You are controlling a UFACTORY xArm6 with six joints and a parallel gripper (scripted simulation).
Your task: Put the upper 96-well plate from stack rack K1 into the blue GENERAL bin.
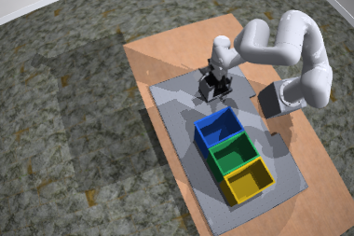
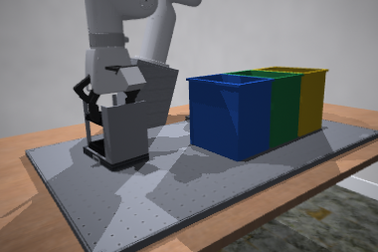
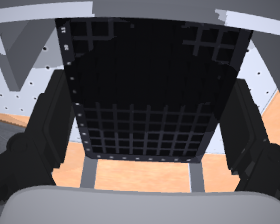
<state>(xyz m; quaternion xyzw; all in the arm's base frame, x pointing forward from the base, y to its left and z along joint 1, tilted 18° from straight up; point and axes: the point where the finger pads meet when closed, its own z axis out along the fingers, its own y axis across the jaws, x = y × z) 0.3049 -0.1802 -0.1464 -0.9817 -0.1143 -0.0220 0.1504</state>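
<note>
And the gripper (image 2: 106,112) is clamped wide on the upper plate (image 3: 147,90), dark gridded wells filling the wrist view between the black fingers! It hangs right at rack K1 (image 2: 126,133), at about 12 o'clock from the blue bin (image 1: 219,129) in the top view. The green bin (image 1: 233,153) and the yellow bin (image 1: 248,180) line up behind the blue, all upright on the bench (image 1: 321,202).

Dark gridded plate (image 3: 147,96), apparently between black jaws, orange table (image 3: 147,176) below
</note>
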